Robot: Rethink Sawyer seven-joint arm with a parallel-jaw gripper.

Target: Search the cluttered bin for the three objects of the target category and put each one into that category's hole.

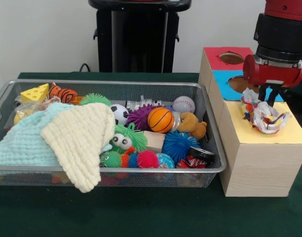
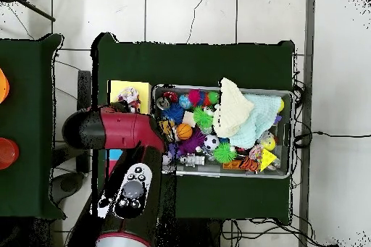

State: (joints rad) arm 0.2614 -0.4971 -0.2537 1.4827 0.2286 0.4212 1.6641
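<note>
Bin (image 1: 141, 85) first, on your left in the front view — a wire mesh basket with a pale blue cloth (image 1: 22, 140) and a cream cloth (image 1: 82, 136) draped over its left half, and spiky balls, an orange basketball (image 1: 160, 120) and a baseball (image 1: 183, 104) heaped to the right. Right of it you see the wooden box (image 1: 259, 163) with red, blue and yellow top panels. A crinkled plastic wrapper (image 1: 262, 116) lies on the yellow panel — the gripper (image 1: 270, 98) hangs just above it; you cannot tell how its claw is set.
</note>
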